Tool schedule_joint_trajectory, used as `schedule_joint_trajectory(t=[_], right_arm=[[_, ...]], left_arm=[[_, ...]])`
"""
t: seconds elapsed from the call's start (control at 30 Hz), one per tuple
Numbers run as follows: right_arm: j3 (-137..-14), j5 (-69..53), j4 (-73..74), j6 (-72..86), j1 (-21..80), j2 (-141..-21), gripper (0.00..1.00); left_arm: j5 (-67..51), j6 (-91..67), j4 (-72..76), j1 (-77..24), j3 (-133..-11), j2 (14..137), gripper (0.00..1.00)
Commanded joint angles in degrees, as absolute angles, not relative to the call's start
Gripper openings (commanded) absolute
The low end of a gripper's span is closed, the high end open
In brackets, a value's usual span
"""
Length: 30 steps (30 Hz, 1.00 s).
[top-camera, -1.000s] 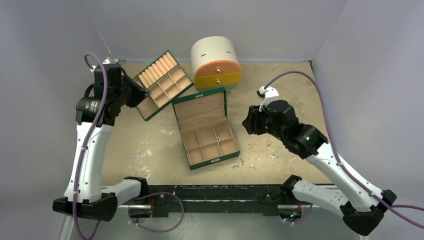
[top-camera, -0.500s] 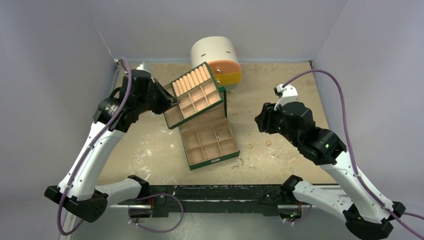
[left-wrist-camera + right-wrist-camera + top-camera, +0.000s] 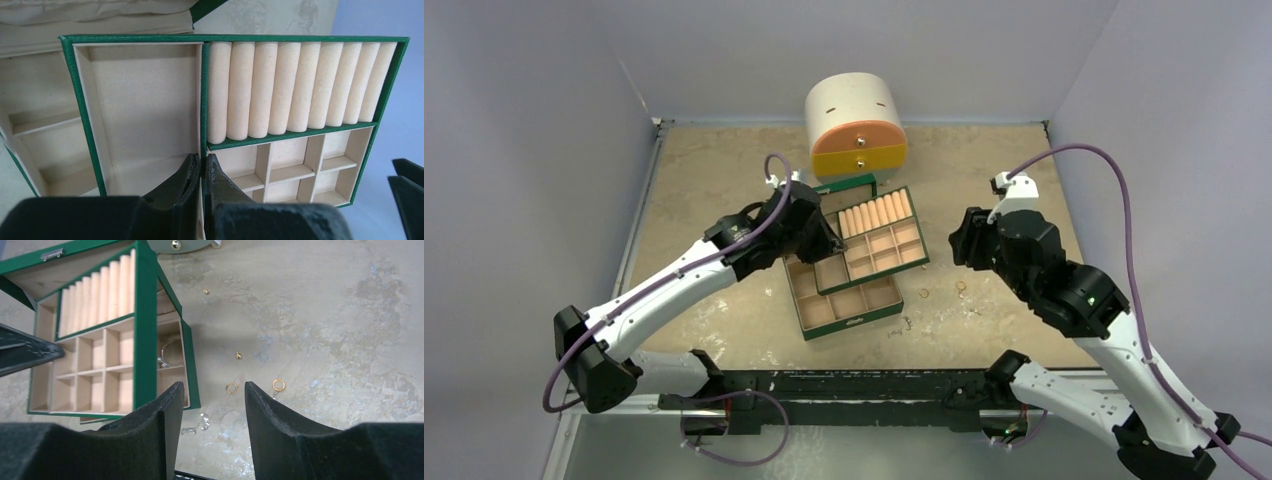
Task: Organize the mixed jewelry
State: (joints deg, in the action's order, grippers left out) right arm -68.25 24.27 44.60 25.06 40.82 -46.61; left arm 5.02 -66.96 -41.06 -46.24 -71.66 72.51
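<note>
My left gripper (image 3: 827,243) (image 3: 202,164) is shut on a green divider wall of the green insert tray (image 3: 879,238) (image 3: 295,134) with cream ring rolls, and holds it tilted over the open green box (image 3: 852,319). My right gripper (image 3: 960,246) (image 3: 214,390) is open and empty above the table. Below it lie two small gold hoops (image 3: 231,388) (image 3: 278,385), two gold bits (image 3: 238,356) (image 3: 206,291) and silvery bits (image 3: 202,421). A thin silvery loop (image 3: 171,353) lies in a box compartment, partly under the tray. The hoops also show in the top view (image 3: 961,288).
The round cream-orange-yellow drawer chest (image 3: 856,125) stands at the back, just behind the box's raised lid (image 3: 844,185). Grey walls close in the table on the left, back and right. The black rail (image 3: 844,385) runs along the near edge.
My left arm has carried the insert tray from the far left, rightward, to above the open box. My right arm has drifted slightly right, still open.
</note>
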Motion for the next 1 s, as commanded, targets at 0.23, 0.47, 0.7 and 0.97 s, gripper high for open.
schedule_joint_trajectory(t=[0.23,0.47,0.7,0.97], right_arm=[[-71.31,26.75,46.13,26.96,41.00,-44.61,0.51],[-70.76,25.55,46.32,27.92,40.97,-44.65,0.51],[-70.94,24.19,45.97,28.60,40.94,-44.83,0.51],[-70.36,23.79,45.69,29.68,40.97,-45.06,0.51]], left_arm=[[13.73,-75.09,-28.62,-51.11,-61.79,71.81,0.00],[20.15,-79.73,-26.54,-53.43,-55.44,70.19,0.00],[21.91,-79.15,-23.94,-53.53,-52.75,72.49,0.00],[23.37,-77.89,-24.20,-53.53,-51.04,73.30,0.00]])
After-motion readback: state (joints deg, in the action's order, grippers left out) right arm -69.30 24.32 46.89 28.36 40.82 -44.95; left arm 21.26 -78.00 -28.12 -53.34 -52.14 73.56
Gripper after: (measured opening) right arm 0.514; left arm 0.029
